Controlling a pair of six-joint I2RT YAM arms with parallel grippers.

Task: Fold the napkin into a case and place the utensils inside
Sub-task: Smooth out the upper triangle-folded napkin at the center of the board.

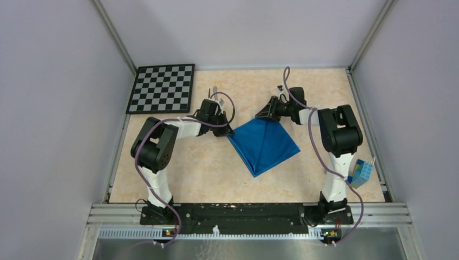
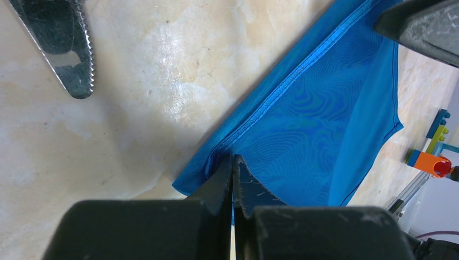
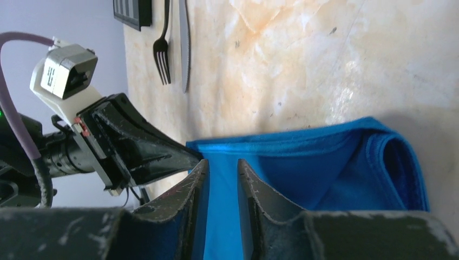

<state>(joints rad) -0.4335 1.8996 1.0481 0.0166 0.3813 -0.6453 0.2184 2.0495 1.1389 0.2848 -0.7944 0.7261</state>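
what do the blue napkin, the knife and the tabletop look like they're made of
napkin: soft woven or knit cloth, matte; it lies in folds and has a stitched hem. knife: likely polished steel; mirror-like reflections, serrated edge. tabletop: marble-patterned with a glossy sheen; real stone or printed laminate, can't tell.

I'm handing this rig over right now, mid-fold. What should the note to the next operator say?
Left pincer: shut at the left corner of the bright blue cloth napkin; a true pinch is not confirmed.
Right pincer: jaws slightly apart at the napkin's far corner, with blue cloth showing between them.
Thin dark fork and pale grey serrated knife: side by side near the black-and-white checkerboard, away from the napkin.
Done: napkin folded into a layered diamond.
Left: finish the narrow case, then slide fork and knife in.
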